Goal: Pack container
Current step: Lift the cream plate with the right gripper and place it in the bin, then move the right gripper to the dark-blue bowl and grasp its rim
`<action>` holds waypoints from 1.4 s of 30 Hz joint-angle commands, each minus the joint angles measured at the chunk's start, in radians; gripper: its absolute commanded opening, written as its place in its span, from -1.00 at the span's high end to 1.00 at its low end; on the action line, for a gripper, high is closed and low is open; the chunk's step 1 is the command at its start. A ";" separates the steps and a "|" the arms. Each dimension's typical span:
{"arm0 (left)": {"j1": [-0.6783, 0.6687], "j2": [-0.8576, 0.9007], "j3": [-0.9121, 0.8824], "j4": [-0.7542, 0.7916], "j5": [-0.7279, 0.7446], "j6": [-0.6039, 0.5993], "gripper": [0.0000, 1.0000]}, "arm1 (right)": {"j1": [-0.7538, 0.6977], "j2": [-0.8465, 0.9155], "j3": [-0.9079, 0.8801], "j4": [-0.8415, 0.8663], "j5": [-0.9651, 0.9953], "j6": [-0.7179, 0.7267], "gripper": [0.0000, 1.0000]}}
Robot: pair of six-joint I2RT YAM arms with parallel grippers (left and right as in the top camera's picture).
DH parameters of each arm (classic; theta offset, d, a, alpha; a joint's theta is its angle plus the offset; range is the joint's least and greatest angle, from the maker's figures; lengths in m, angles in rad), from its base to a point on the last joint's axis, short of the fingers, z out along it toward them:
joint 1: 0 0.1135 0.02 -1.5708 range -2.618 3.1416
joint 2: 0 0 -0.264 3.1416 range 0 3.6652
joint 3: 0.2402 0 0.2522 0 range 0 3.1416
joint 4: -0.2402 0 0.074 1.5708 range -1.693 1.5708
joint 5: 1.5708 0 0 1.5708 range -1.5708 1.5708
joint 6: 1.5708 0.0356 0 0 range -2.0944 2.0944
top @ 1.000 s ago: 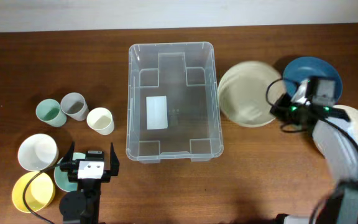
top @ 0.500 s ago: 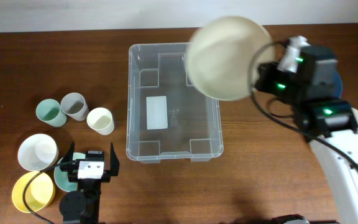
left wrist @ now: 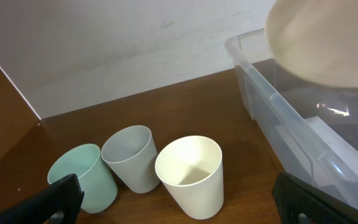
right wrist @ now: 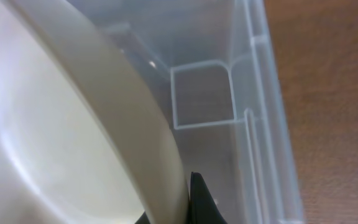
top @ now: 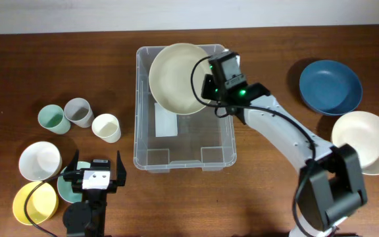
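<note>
We see the container (top: 139,125) at mid-table, our right gripper (top: 206,87) clamping a cream bowl (top: 175,78) tilted over its far end. A blue bowl (top: 331,85) lies right; three cups (top: 77,112) stand left, ahead of our left gripper (top: 96,166), jaws spread.

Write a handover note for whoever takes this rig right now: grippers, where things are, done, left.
Left gripper: open, empty, low at the front left beside the white bowl and yellow bowl.
Right gripper: shut on the rim of the cream bowl, holding it tilted over the far end of the container.
Done: nothing released inside yet; only the label shows on the container's floor.
Left: set the cream bowl down, then the blue bowl and pale bowl on the right, then the cups and the bowls on the left.
</note>
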 commanded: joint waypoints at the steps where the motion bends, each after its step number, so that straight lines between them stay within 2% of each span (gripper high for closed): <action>1: -0.001 -0.006 -0.009 0.003 0.008 -0.006 -0.99 | 0.008 0.044 0.013 -0.006 0.031 0.047 0.93; 4: -0.001 -0.006 -0.009 0.003 0.008 -0.006 -0.99 | 0.008 0.067 0.012 -0.021 0.028 0.046 0.92; 6: -0.001 -0.006 -0.009 0.003 0.008 -0.006 -0.99 | 0.008 0.068 0.013 -0.020 0.028 0.046 0.78; 7: -0.001 -0.006 -0.009 0.003 0.008 -0.006 -0.99 | 0.008 0.068 0.013 -0.019 0.027 0.047 0.58; 10: -0.001 -0.006 -0.009 0.003 0.008 -0.006 -1.00 | 0.008 0.068 0.013 -0.019 0.021 0.029 0.52; 11: -0.001 -0.006 -0.009 0.003 0.008 -0.006 -1.00 | 0.008 0.068 0.013 -0.019 0.020 0.018 0.42; 14: -0.001 -0.006 -0.009 0.003 0.008 -0.006 -1.00 | 0.008 0.063 0.032 -0.040 0.006 -0.035 0.29; 18: -0.001 -0.006 -0.009 0.003 0.008 -0.006 -0.99 | 0.008 0.028 0.173 -0.170 -0.002 -0.182 0.08; 20: -0.001 -0.006 -0.009 0.003 0.008 -0.006 -0.99 | 0.002 0.002 0.309 -0.271 0.005 -0.316 -0.17; 22: -0.001 -0.006 -0.009 0.003 0.008 -0.006 -1.00 | -0.020 -0.005 0.433 -0.376 0.068 -0.375 -0.27; 26: -0.001 -0.006 -0.009 0.003 0.008 -0.006 -0.99 | -0.120 -0.005 0.568 -0.518 0.249 -0.393 -0.39; 27: -0.001 -0.006 -0.009 0.003 0.008 -0.006 -1.00 | -0.189 -0.004 0.569 -0.540 0.267 -0.447 -0.42; 33: -0.001 -0.006 -0.009 0.003 0.008 -0.006 -0.99 | -0.418 0.081 0.556 -0.638 0.257 -0.580 -0.70; 37: -0.001 -0.006 -0.009 0.003 0.008 -0.006 -0.99 | -0.495 0.170 0.556 -0.656 0.213 -0.650 -0.73; 42: -0.001 -0.006 -0.009 0.003 0.008 -0.006 -0.99 | -0.534 0.291 0.556 -0.655 0.207 -0.654 -0.76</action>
